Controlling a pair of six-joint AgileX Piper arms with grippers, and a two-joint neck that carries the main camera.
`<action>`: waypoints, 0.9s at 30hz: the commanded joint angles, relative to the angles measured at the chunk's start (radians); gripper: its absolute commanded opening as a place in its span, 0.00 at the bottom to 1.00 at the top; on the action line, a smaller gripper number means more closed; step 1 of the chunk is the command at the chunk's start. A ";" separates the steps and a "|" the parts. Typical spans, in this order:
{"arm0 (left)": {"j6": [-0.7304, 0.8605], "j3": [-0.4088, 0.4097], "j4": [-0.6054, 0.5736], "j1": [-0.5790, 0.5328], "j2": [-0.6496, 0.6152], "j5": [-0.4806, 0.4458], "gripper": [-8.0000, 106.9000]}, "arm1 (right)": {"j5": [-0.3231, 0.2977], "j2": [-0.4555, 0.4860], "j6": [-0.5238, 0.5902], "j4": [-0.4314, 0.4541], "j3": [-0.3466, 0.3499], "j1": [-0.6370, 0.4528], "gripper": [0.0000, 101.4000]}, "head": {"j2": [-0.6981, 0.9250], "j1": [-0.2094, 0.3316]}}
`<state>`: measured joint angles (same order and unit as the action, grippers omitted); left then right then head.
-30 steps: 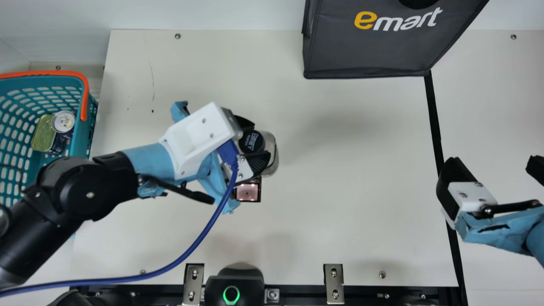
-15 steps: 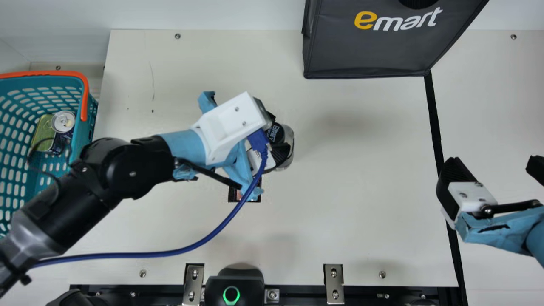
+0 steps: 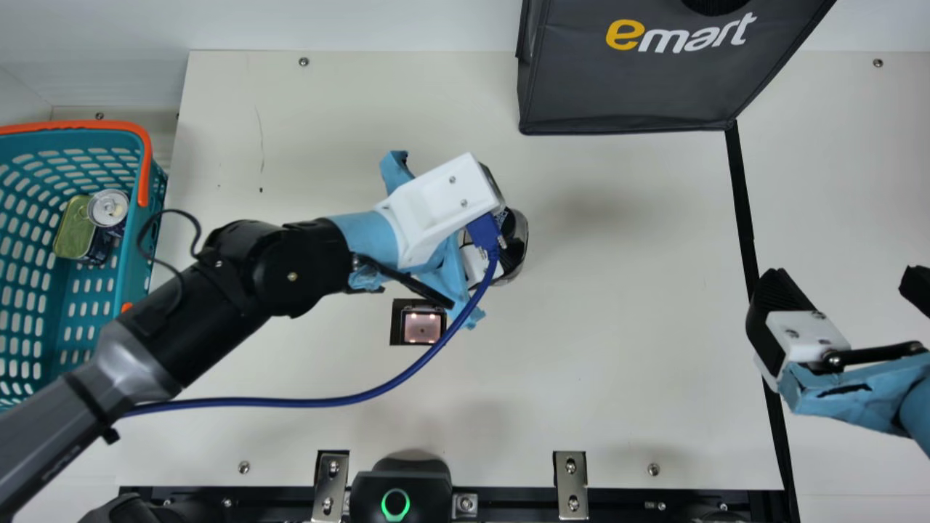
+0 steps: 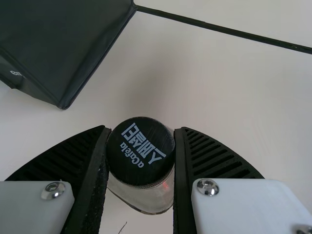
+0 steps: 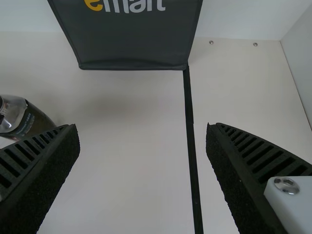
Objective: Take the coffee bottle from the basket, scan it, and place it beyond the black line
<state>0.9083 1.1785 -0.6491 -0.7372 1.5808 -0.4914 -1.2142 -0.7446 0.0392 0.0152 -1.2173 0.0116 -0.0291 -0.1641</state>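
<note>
- Coffee bottle (image 4: 146,202): round black cap (image 4: 140,161), pale lettering across its flat top; fine ridges round the rim.
- Shoulder clear and glossy, wider than cap, small reddish glint beside it.
- Body dark in the right wrist view, small pale print on its side.
- Left hand (image 3: 511,231) closed on the bottle, ribbed fingers either side of the cap.
- Bottle's place: between scanner (image 3: 423,327) and black line (image 3: 744,218), nearer the scanner.
- Right hand (image 3: 846,280) open, nothing between its fingers.
</note>
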 commanded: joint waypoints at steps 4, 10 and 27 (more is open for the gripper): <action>0.008 0.008 0.004 -0.011 0.032 0.024 0.16 | 0.000 0.000 0.000 0.000 0.000 0.000 0.90 | 0.002 0.026; 0.012 0.009 0.009 -0.026 0.057 0.049 0.16 | 0.000 0.000 0.000 0.000 0.000 0.000 0.90 | 0.002 0.026; 0.006 0.024 0.026 -0.055 0.093 0.087 0.39 | 0.000 0.000 0.000 0.000 0.000 0.000 0.90 | 0.002 0.026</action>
<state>0.9159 1.2007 -0.6246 -0.7902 1.6738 -0.4045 -1.2151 -0.7446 0.0392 0.0152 -1.2173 0.0116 -0.0291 -0.1641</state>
